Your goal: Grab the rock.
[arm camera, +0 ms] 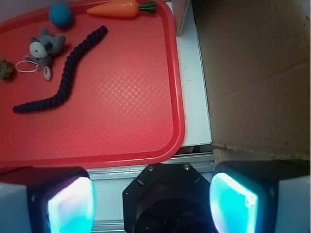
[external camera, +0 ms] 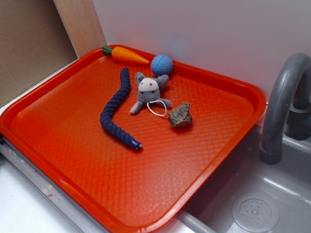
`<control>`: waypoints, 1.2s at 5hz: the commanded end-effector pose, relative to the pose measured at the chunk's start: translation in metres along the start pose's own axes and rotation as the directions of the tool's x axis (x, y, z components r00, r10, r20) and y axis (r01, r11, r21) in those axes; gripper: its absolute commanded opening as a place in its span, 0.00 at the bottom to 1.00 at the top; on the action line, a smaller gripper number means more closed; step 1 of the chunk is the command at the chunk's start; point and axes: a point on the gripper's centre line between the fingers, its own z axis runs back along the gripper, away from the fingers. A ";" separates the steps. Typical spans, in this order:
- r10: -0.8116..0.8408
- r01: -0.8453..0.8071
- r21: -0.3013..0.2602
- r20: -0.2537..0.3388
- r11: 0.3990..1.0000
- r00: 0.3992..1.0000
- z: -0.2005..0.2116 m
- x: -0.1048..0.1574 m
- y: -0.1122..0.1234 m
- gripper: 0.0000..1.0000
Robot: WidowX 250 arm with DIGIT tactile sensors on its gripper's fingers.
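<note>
Rock (external camera: 180, 116): on red tray (external camera: 73, 160), right of plush mouse (external camera: 148, 92), touching its white loop (external camera: 156, 108). Pincer (arm camera: 151, 199): wide, empty, beyond the tray's edge, well apart from rock. Risk, judged: snagging loop or mouse on closing; angular stone slipping between pads. Legible writing: none.

A small, rough, angular rock (external camera: 180, 116) of mottled grey-brown is seen lying flat and free, ungrasped. In the wrist view it is cut off by the left edge, far ahead and well to the left of the end effector (arm camera: 153, 201), well apart from it.
</note>
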 end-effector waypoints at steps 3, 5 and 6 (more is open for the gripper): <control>-0.202 0.209 -0.067 0.098 0.976 0.974 -0.003 0.047 -0.103 1.00; -0.182 0.195 -0.140 0.100 0.971 0.978 -0.022 0.088 -0.201 1.00; -0.176 0.182 -0.155 0.049 0.971 0.983 -0.045 0.104 -0.249 1.00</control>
